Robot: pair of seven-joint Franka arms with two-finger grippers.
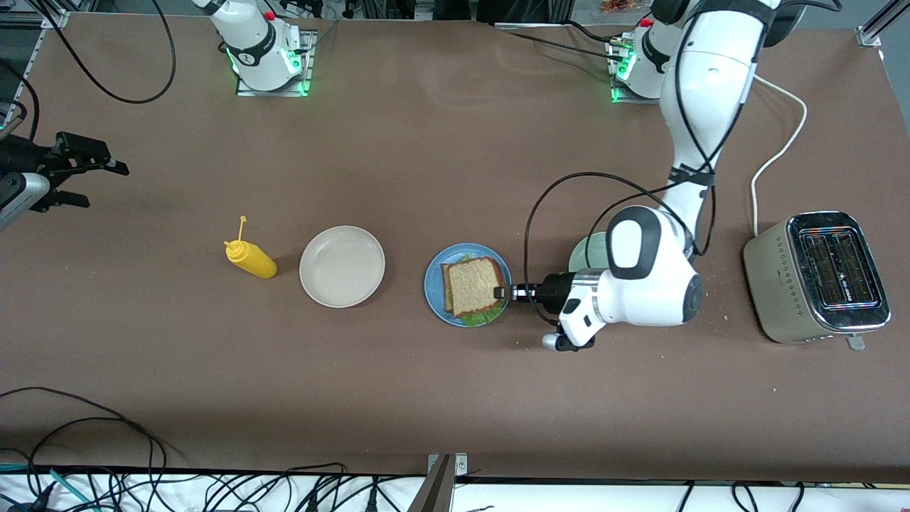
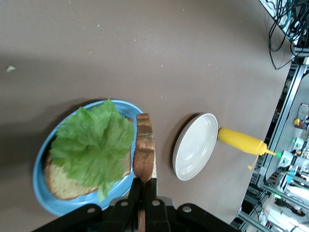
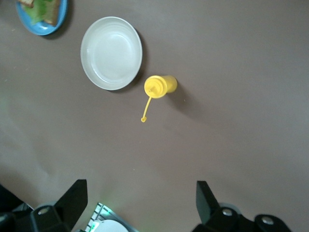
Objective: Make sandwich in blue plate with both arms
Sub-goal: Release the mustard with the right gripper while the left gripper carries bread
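Clamped tight on the edge of the top bread slice (image 2: 144, 150), the left pincer (image 1: 506, 292) is held over the blue plate (image 1: 435, 279), with the slice kept above the lettuce leaf (image 2: 91, 142) and the lower slice (image 2: 63, 186) lying in that plate. The left arm is seen bent at the 3 o'clock side of the plate, its wrist tilted downward well above the bench (image 1: 426, 384). The right pincer (image 1: 106, 169) is kept fully apart and empty at the 9 o'clock edge, where its arm waits well to the side of the yellow squeeze bottle (image 3: 160, 86) and the beige plate (image 1: 342, 266).
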